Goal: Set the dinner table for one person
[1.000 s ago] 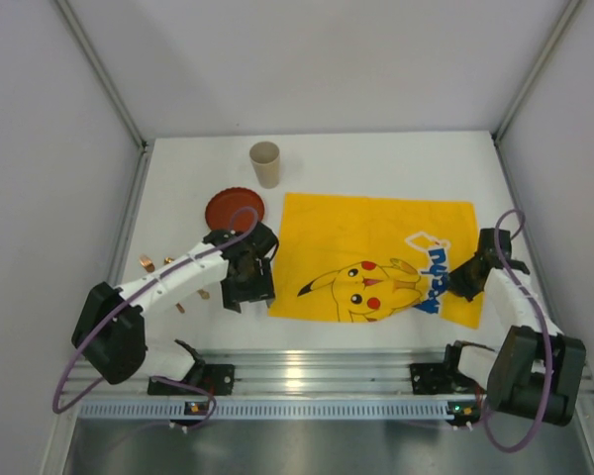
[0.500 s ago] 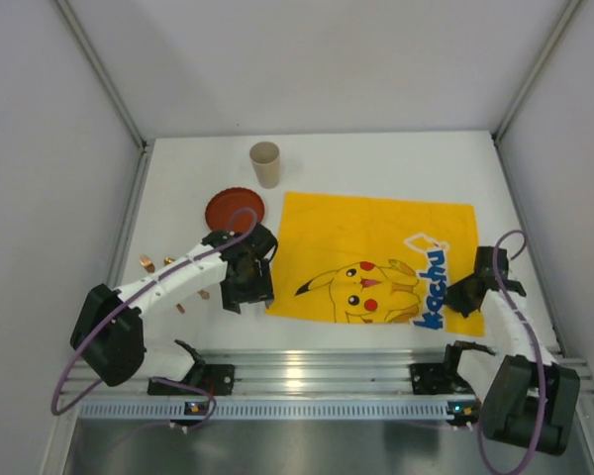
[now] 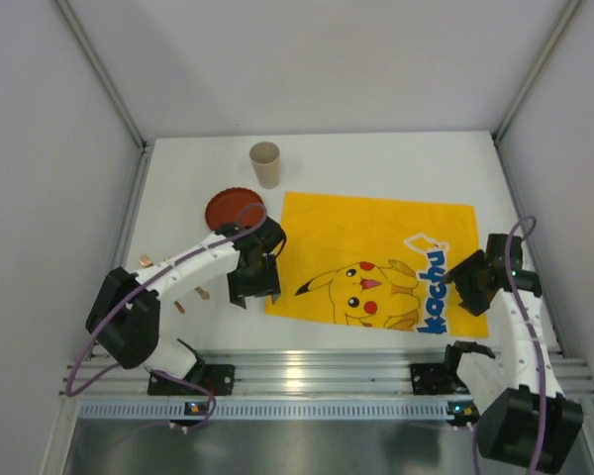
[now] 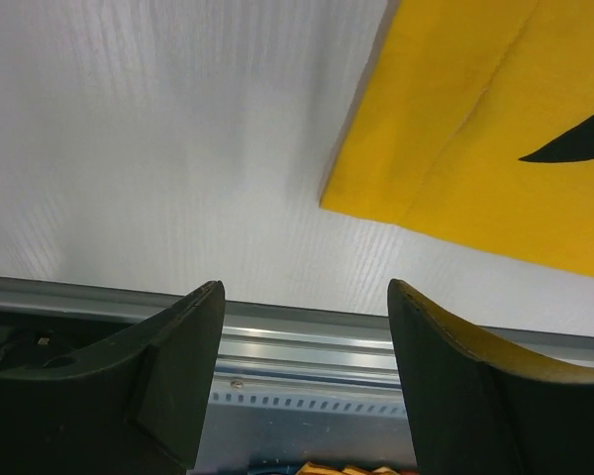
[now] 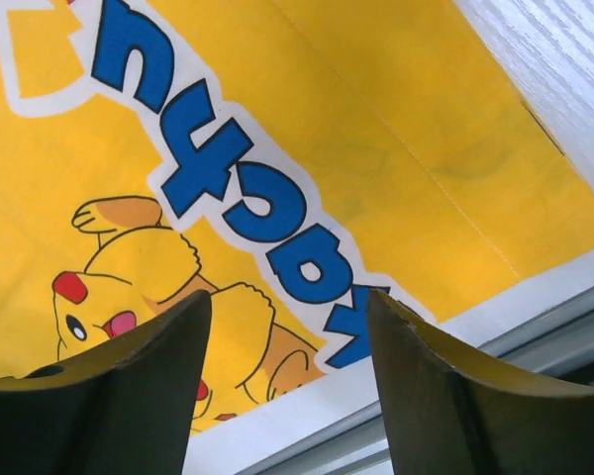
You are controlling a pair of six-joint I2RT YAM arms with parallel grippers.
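Note:
The white dinner table (image 3: 376, 163) carries a yellow Pikachu cloth (image 3: 376, 247), spread flat right of centre. My left gripper (image 3: 249, 295) hovers open just off the cloth's near left corner (image 4: 329, 203); in the left wrist view nothing lies between its jaws (image 4: 302, 287). Over the cloth's near right part, above the blue lettering (image 5: 228, 178), my right gripper (image 3: 467, 287) stands open and holds nothing (image 5: 287, 297). A red-brown plate (image 3: 228, 208) and a beige cup (image 3: 264, 163) sit at the back left.
Copper-coloured cutlery pieces (image 3: 148, 263) lie at the left, partly hidden under the left arm. The silver rail (image 3: 317, 371) runs along the near edge with both arm bases on it. White walls close in the left, right and far sides.
My right gripper has opened and let go of the cloth's right edge after drawing it a little toward the near edge. The left gripper has shifted slightly right, still open.

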